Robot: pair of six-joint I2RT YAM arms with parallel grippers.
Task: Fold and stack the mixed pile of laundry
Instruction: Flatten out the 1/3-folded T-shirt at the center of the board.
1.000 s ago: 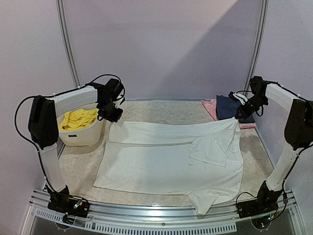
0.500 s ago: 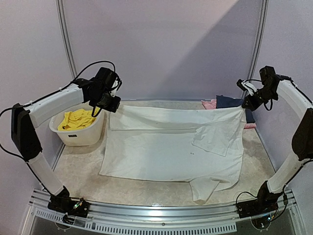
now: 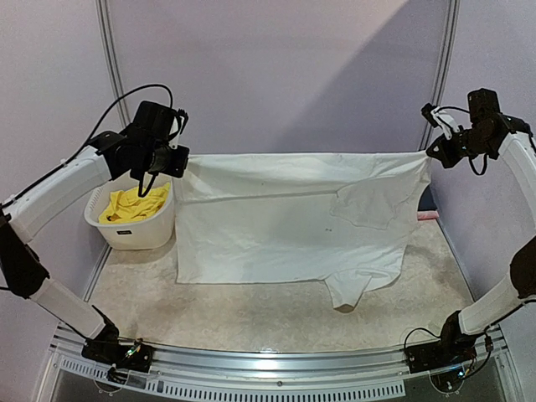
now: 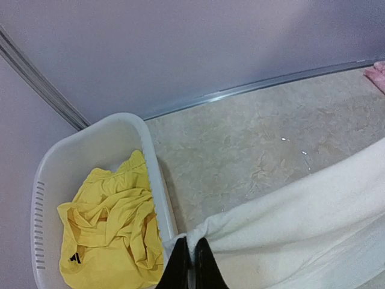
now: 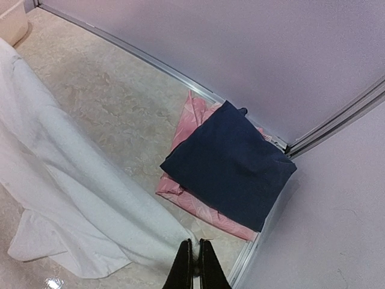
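White T-shirt [image 3: 293,222]: hangs spread just right of the basket [image 3: 138,236], top corners pinched by the left fingers [image 4: 179,268] and right fingers [image 5: 209,265], lower edge on the worktop [image 3: 251,318]. Yellow shorts [image 3: 134,205]: crumpled inside the basket.

Two white-shelled arms with black joints are showing their hardware.
The left arm [image 3: 59,188] and right arm [image 3: 519,157] are wearing smooth white covers over long rounded links, with bulky matte black housings bulging at the elbows and wrists. Thin black cables [image 3: 144,86] are looping loosely above the wrist housings and trailing along the links. The left base [image 3: 117,352] and right base [image 3: 440,356] are showing as squat black blocks with wiring curling around them. The left gripper [image 4: 191,268] and right gripper [image 5: 194,265] are each presenting two slim, flat black fingers tapering toward narrow tips.
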